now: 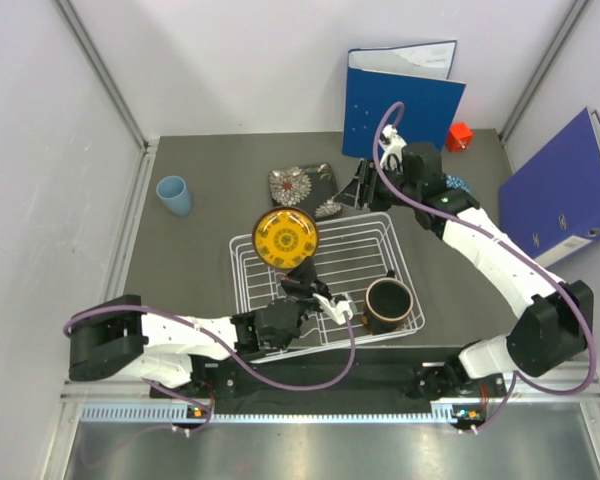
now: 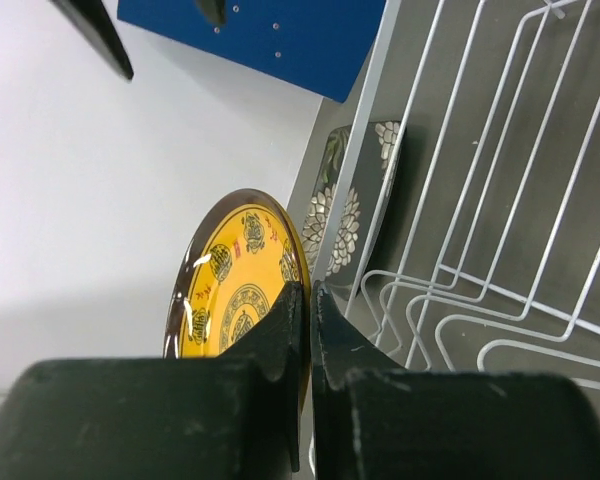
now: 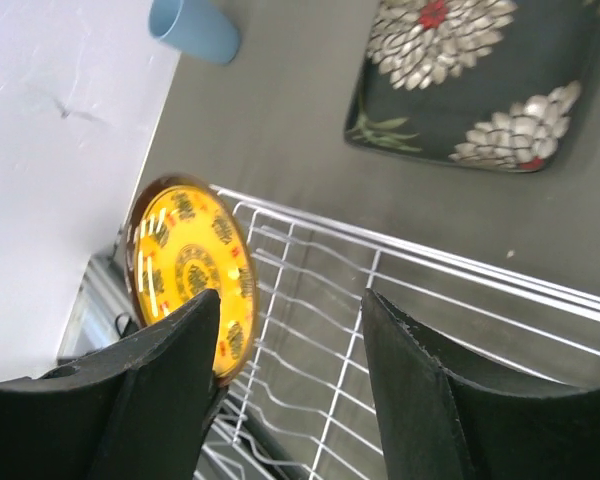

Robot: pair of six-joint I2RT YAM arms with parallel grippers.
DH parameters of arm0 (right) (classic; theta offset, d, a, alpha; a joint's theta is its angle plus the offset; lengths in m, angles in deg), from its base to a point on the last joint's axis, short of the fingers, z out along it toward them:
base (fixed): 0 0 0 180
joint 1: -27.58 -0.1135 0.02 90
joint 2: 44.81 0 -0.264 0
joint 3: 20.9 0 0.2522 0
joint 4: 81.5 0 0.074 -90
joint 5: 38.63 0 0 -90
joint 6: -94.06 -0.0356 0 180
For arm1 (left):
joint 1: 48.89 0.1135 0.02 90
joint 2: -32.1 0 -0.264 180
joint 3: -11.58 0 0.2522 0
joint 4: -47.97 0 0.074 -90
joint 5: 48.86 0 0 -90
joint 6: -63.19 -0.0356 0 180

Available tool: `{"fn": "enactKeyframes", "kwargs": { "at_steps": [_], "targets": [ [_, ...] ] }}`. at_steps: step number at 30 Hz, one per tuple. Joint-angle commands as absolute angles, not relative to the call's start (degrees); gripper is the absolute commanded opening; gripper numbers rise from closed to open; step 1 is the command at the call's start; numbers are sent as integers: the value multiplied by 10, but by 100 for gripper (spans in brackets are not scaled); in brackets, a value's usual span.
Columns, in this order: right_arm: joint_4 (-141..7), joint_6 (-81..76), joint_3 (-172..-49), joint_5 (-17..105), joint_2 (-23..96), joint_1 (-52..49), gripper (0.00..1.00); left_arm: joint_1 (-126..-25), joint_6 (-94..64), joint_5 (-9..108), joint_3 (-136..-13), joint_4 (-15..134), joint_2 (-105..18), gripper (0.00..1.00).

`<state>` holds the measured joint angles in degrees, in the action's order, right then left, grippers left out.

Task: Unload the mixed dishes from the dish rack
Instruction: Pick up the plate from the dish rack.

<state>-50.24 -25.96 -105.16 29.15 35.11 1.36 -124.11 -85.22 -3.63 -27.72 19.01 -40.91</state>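
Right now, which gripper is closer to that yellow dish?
Left. The left gripper is shut on the rim of the yellow dish, at the far left corner of the dish rack. The right gripper hangs open beyond the rack's far edge, beside the black floral plate.

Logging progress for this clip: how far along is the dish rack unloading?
Done: light blue cup and black floral square plate sit outside the white wire rack. In hand: left arm's jaws pinch the yellow round dish. Left: dark brown mug in the rack.
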Motion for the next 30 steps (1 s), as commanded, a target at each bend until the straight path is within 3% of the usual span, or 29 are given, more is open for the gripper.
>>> {"fn": "enactKeyframes", "kwargs": {
  "at_steps": [1,7,24,30],
  "targets": [
    [-526,-254,-1079,221,370,9,59,-1246,-908,-5,-280,104,-415,0],
    [-475,-206,-1112,242,389,-18,59,-1245,-913,7,-297,88,-424,0],
    [-505,-176,-1095,232,427,-43,57,-1246,-872,48,-346,119,-426,0],
    [-512,-174,-1092,237,445,-50,46,-1246,-874,77,-364,117,-438,0]
  ]
}}
